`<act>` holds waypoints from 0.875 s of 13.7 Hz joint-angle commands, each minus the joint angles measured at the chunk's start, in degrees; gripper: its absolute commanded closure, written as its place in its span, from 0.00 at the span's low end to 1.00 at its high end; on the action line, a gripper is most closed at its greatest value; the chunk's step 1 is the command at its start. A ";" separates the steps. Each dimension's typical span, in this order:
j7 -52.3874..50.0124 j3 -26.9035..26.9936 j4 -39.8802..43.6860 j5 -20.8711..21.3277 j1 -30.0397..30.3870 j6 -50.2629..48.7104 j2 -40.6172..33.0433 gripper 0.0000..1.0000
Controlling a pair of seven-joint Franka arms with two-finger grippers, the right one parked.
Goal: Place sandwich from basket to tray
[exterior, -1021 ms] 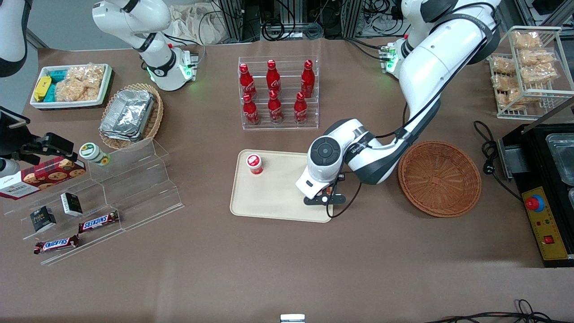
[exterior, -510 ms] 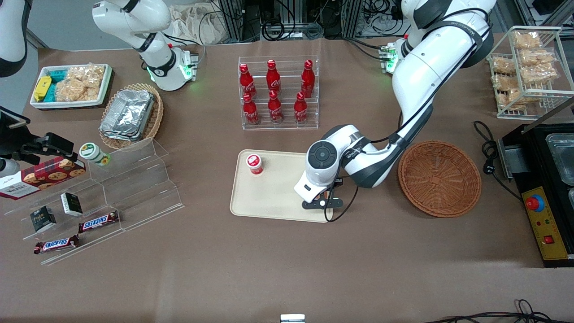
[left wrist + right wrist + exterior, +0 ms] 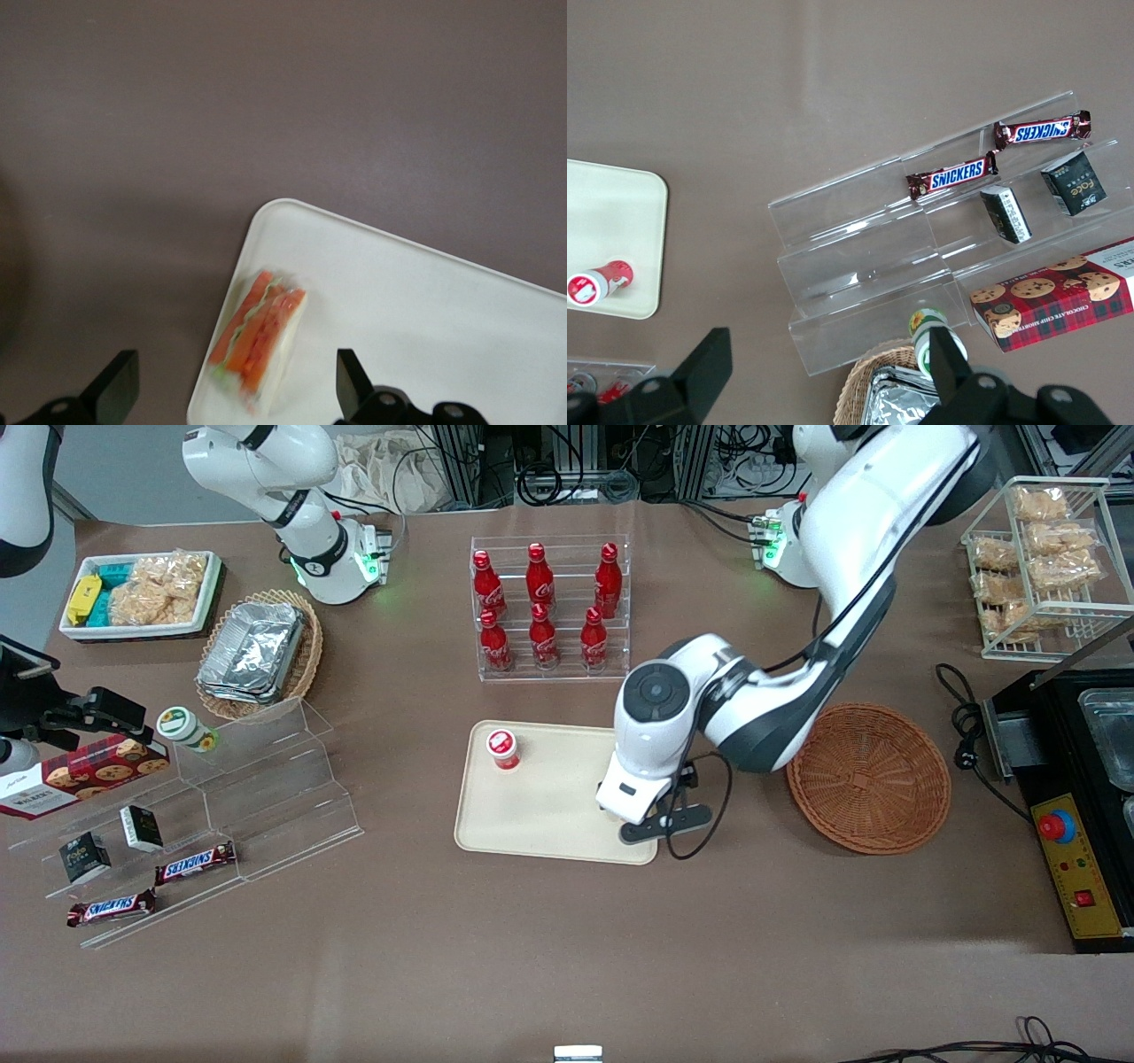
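The triangular cream-bread sandwich with orange-red filling is seen lying on the flat beige rectangular tray, close to the tray corner nearest the round reddish-brown woven wicker basket. The left arm's gripper is held above that corner, its jaws spread wide and released, with nothing gripped between them. A small red-capped cup is stood on the tray, well apart from the sandwich. The basket is set on the brown worktop just beside the tray.
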 commanded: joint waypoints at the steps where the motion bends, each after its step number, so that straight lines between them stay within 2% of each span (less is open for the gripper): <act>1: -0.61 0.27 -2.10 -5.37 4.21 -5.26 -8.21 0.00; 3: 1.49 0.27 -2.19 -9.95 7.73 -9.48 -12.95 0.00; 6: 6.75 0.88 -2.19 -13.12 10.91 -16.86 -18.49 0.00; 9: 15.45 8.50 -2.54 -18.64 10.39 -21.18 -24.12 0.00; 12: 27.92 18.43 -7.62 -24.80 9.08 -21.63 -31.06 0.00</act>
